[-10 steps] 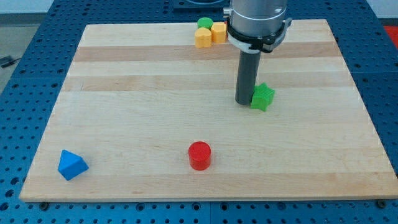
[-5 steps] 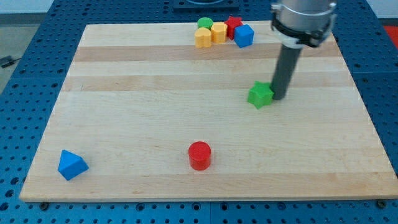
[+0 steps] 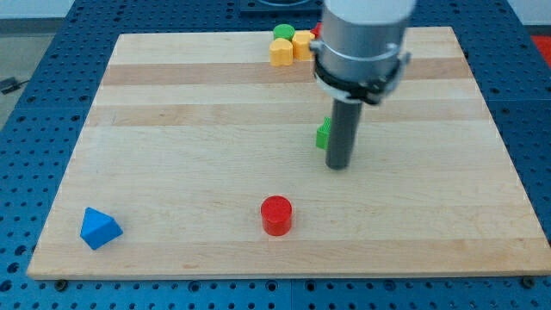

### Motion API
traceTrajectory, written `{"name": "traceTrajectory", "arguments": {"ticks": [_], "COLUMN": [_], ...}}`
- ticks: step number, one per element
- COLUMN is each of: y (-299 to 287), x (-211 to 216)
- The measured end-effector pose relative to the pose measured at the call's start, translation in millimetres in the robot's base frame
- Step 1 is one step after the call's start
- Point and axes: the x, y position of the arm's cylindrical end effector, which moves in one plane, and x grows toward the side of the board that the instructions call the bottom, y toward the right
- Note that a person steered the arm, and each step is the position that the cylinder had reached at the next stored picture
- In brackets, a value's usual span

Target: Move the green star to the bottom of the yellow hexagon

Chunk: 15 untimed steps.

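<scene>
The green star (image 3: 323, 134) lies right of the board's middle, mostly hidden behind my rod; only its left edge shows. My tip (image 3: 338, 166) rests on the board just below and to the right of that edge, close against the star. The yellow hexagon (image 3: 281, 52) sits at the view's top edge of the board, in a cluster, well above and to the left of the star.
A second yellow block (image 3: 302, 41) and a green cylinder (image 3: 282, 33) sit beside the hexagon at the top. A red cylinder (image 3: 276, 215) stands toward the view's bottom centre. A blue triangle (image 3: 99, 228) lies at the bottom left. The arm's body hides the blocks right of the cluster.
My tip has swung from the star's right side to its lower front. The green star has slid left by a few centimetres.
</scene>
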Motion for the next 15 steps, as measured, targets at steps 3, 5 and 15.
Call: {"name": "traceTrajectory", "arguments": {"ticks": [3, 5, 15], "y": [-37.8, 10.5, -51.8], "x": [-56.5, -26.1, -158.0]}}
